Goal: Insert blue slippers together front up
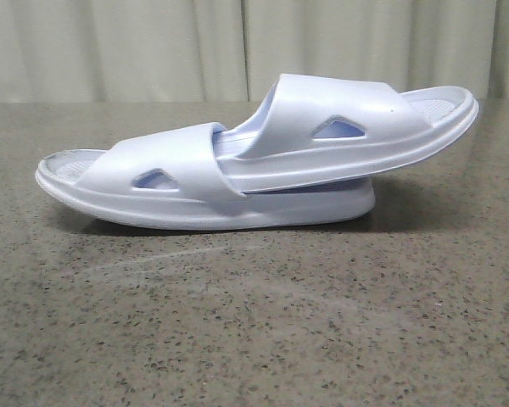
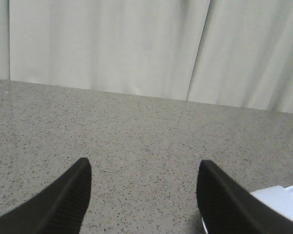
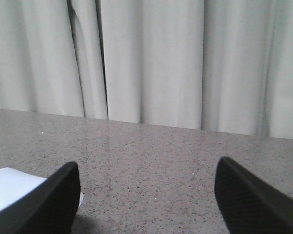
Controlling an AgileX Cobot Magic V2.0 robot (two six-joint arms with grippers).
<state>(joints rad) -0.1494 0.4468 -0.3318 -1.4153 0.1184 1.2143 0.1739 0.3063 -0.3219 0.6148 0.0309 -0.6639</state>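
Pale foam is seen twice on the speckled table: two blue slippers are counted, one already pushed under the strap of the other, both straps up, so the nesting is judged nearly done. For a good finish, the upper slipper should be pressed flat and straight, without twisting. Two grippers are counted, the left gripper and the right gripper, both spread wide and empty, with a slipper edge just beside one finger of each.
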